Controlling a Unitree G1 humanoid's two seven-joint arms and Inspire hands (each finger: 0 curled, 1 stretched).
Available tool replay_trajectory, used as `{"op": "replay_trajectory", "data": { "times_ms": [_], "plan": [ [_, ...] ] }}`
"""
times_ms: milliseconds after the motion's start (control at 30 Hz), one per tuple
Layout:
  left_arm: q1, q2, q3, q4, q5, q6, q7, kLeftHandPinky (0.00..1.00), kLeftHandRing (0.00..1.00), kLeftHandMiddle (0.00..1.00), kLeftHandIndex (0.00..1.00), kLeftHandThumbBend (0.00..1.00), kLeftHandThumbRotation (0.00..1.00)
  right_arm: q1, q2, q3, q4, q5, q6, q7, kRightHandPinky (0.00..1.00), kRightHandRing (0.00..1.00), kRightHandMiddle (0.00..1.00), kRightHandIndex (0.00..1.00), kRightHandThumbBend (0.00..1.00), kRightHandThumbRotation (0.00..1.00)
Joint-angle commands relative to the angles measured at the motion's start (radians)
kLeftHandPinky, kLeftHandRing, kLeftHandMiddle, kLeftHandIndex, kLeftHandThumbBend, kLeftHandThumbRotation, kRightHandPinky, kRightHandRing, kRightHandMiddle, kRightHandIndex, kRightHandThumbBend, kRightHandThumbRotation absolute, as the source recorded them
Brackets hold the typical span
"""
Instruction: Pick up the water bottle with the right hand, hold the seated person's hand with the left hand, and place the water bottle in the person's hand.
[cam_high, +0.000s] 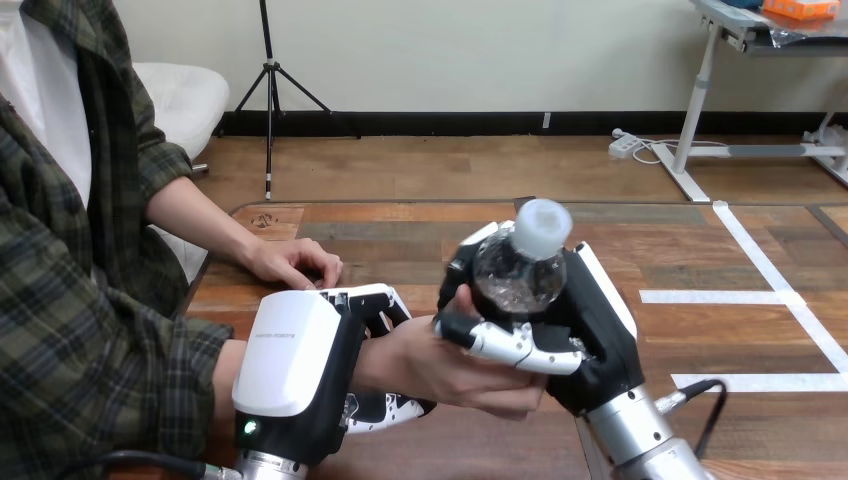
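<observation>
A clear water bottle (522, 268) with a white cap stands upright in my right hand (590, 330), whose fingers and thumb curl round it at the table's middle. The bottle's base sits in the person's hand (455, 365), which is held thumb up with its back to me. My left hand (300, 370) wraps the person's wrist, with fingers curled over the top and the thumb showing below. The person's other hand (292, 262) rests flat on the table behind my left hand.
The wooden table (700, 250) stretches to the right, marked with white tape lines (770, 300). The person sits at the left edge, their forearm reaching across my left arm.
</observation>
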Motion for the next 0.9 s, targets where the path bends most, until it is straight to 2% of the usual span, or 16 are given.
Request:
{"op": "replay_trajectory", "data": {
  "times_ms": [0,133,300,433,867],
  "plan": [
    [-0.054,-0.009,-0.012,-0.050,0.004,-0.024,0.024,0.22,0.25,0.30,0.36,0.91,0.00,-0.053,-0.050,0.009,-0.052,-0.058,-0.068,-0.007,0.67,0.78,0.87,0.80,0.76,0.06],
    [-0.052,-0.008,-0.013,-0.055,0.010,-0.015,0.019,0.22,0.26,0.31,0.37,0.90,0.00,-0.057,-0.062,0.013,-0.048,-0.072,-0.079,-0.008,0.83,0.92,0.96,0.93,0.80,0.12],
    [-0.049,0.001,-0.016,-0.065,0.017,-0.004,-0.003,0.25,0.29,0.34,0.38,0.89,0.00,-0.059,-0.071,0.019,-0.046,-0.075,-0.082,-0.010,0.92,0.97,0.99,0.98,0.84,0.15],
    [-0.050,0.015,-0.020,-0.069,0.033,0.000,-0.020,0.30,0.35,0.40,0.41,0.90,0.00,-0.059,-0.079,0.027,-0.043,-0.079,-0.083,-0.015,0.96,0.99,1.00,0.99,0.87,0.16],
    [-0.070,0.073,-0.034,-0.065,0.017,-0.069,-0.091,0.48,0.56,0.63,0.59,0.95,0.01,-0.061,-0.089,0.041,-0.039,-0.068,-0.083,-0.008,0.98,1.00,1.00,1.00,0.87,0.18]
  ]
}}
